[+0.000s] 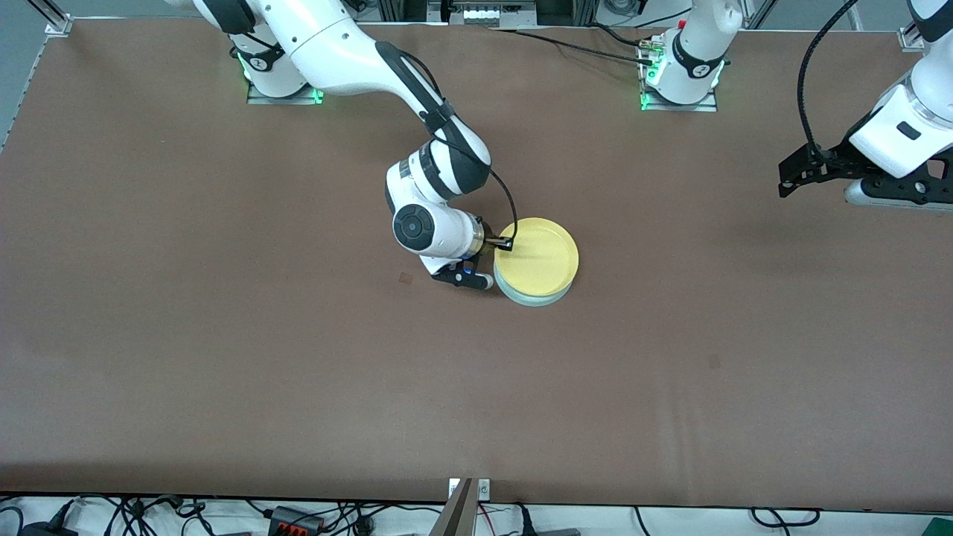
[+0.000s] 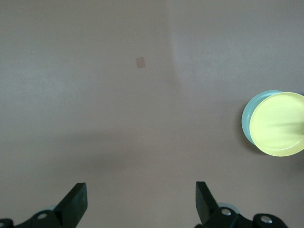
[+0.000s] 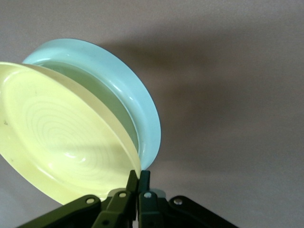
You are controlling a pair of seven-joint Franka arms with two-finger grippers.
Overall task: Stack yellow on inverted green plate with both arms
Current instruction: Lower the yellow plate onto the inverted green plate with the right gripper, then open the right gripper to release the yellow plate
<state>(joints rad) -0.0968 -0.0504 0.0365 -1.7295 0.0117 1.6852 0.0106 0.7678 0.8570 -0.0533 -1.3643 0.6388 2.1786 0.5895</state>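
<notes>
Bare table point(image 1: 223, 357) all around (plates point(image 1: 537, 260) aside)

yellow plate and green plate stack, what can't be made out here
- Front view: most of the green plate is covered by the yellow plate; only a crescent of its edge shows.
- Front view: whether the yellow plate rests on the green one cannot be told.
- Left wrist view: the picture edge cuts off part of the yellow plate; the open left gripper is over bare table.
- Right wrist view: the right gripper, shut on the yellow plate's rim, hides the rim there.
</notes>
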